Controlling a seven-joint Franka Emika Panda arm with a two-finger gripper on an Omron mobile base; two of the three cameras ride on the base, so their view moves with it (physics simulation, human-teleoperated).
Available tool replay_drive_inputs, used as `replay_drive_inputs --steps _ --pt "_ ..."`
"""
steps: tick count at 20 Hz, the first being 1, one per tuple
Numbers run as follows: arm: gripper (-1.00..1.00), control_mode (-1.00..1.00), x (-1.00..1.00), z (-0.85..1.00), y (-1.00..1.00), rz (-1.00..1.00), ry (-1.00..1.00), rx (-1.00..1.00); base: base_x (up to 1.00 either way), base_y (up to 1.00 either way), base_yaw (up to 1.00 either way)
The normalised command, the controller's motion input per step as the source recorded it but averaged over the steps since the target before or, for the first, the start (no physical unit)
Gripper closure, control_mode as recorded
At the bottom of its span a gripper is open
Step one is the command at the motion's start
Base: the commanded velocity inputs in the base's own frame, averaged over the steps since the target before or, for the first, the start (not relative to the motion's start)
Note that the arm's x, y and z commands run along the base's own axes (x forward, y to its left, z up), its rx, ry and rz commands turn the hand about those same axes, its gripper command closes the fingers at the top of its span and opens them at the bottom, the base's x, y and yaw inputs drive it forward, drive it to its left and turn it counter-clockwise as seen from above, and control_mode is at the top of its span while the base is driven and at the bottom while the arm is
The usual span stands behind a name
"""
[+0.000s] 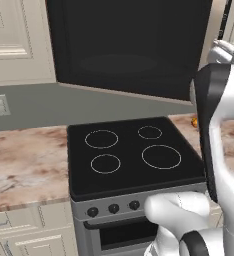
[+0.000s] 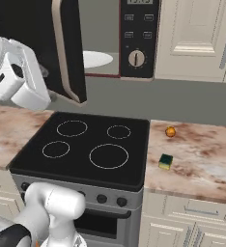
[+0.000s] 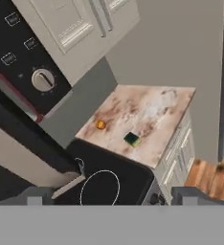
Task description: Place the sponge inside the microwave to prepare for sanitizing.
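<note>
The sponge (image 2: 165, 161), a small yellow block with a dark green top, lies on the marble counter just right of the stove; the hand view has it as the sponge (image 3: 131, 139) far off. The microwave (image 2: 136, 43) hangs above the stove with its door (image 2: 66, 48) swung wide open, and the white plate (image 2: 93, 59) shows inside. My gripper (image 3: 112, 197) is open and holds nothing, its fingertips (image 3: 35, 196) wide apart. It hovers high near the stove's middle, near the open door, well away from the sponge.
A black stove (image 2: 86, 144) with four rings sits under the microwave. A small orange ball (image 2: 170, 131) rests on the counter behind the sponge. The open door (image 1: 129, 45) juts out over the stove. Cabinets (image 2: 197, 38) flank the microwave.
</note>
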Motion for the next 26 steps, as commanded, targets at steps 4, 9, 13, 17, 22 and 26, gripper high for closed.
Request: replay_drive_inputs --steps 4,9,13,17,22,26 --pt "-1.00 -1.00 0.00 0.04 -1.00 0.04 0.02 0.73 0.00 0.00 0.00" --pt "-1.00 -1.00 0.00 0.12 -0.88 0.00 -0.02 0.53 0.00 0.00 0.00" --pt "-1.00 -1.00 0.46 -0.07 -0.30 0.03 -0.01 0.22 0.00 0.00 0.00" --pt "-1.00 -1.00 0.64 -0.11 -0.29 0.14 0.00 0.26 0.00 0.00 0.00" --pt "-1.00 -1.00 0.35 -0.16 -0.05 0.23 -0.01 0.24 0.00 0.00 0.00" --pt "-1.00 -1.00 0.31 -0.09 0.01 0.26 -0.14 0.00 0.00 0.00 0.00"
